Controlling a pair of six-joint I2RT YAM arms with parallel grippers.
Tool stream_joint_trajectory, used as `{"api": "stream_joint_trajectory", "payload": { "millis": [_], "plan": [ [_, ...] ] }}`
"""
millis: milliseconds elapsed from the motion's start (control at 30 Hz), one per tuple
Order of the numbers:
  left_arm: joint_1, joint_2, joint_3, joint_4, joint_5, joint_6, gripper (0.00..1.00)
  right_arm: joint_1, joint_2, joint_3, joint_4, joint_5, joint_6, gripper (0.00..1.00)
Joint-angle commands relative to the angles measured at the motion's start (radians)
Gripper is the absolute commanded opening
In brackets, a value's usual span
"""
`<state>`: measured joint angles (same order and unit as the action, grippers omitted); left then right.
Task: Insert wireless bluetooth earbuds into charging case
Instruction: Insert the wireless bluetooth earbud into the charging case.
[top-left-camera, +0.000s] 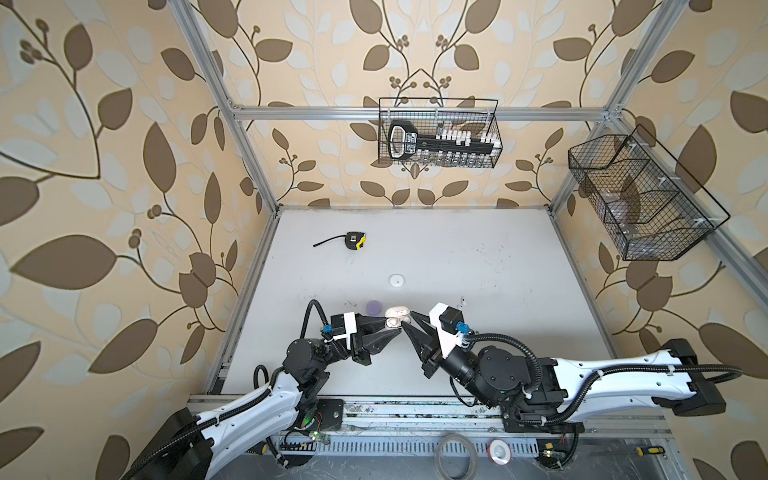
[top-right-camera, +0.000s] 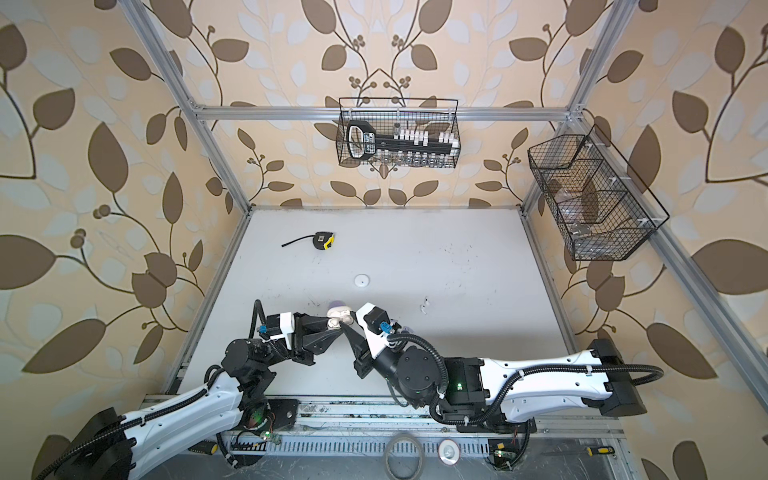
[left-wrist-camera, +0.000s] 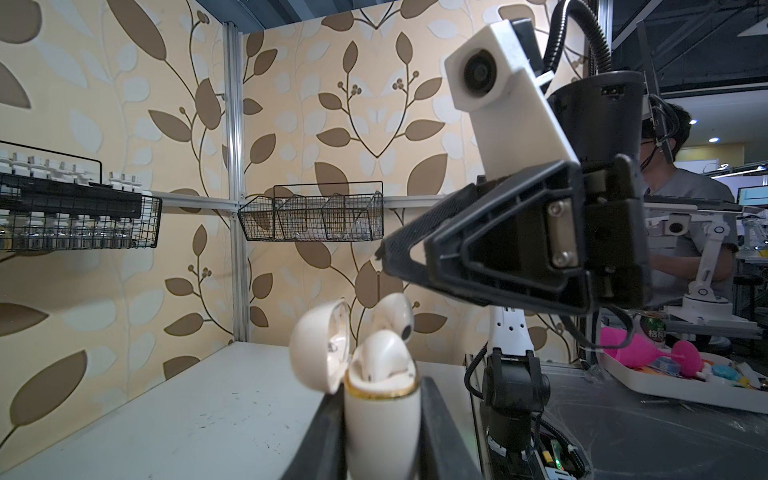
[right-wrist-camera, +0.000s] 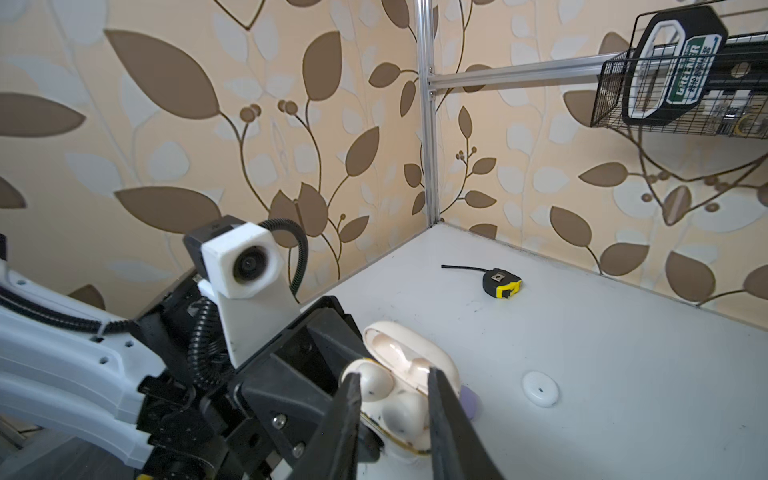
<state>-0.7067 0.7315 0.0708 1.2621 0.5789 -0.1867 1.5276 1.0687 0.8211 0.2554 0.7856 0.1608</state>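
Left arm (top-left-camera: 249, 409) and right arm (top-left-camera: 615, 384): white shells, black joints, ribbed black cables (top-left-camera: 534, 361), blue connectors (top-left-camera: 460, 328), white camera mounts (top-left-camera: 349, 328), black triangular end effector fingers (top-left-camera: 376, 340).

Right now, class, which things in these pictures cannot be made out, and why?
Lilac case: right wrist view, mostly behind a finger of the right gripper; open or shut unclear.
White earbuds: top view, too small for detail.
Cream charging case: left wrist view, base cut off by the bottom edge.

tape measure (top-left-camera: 356, 241) lying on table (top-left-camera: 478, 257); back basket (top-left-camera: 386, 160), side basket (top-left-camera: 656, 249) hanging on rails; tape roll (top-left-camera: 455, 436) lying in front
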Motion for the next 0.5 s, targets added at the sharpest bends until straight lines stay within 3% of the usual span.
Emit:
{"api": "stream_joint_trajectory", "payload": {
  "millis": [0,233,467],
  "plan": [
    [-0.004,-0.001,0.024,0.087,0.033,0.006,0.0,-0.029,0.01,0.036,-0.068,0.006,0.027,0.27],
    [-0.004,0.002,0.027,0.088,0.041,0.004,0.0,-0.058,0.017,0.036,-0.091,-0.003,0.06,0.15],
    [-0.004,0.0,0.026,0.089,0.038,0.004,0.0,-0.042,0.033,0.042,-0.095,0.012,0.077,0.14]
  ]
}}
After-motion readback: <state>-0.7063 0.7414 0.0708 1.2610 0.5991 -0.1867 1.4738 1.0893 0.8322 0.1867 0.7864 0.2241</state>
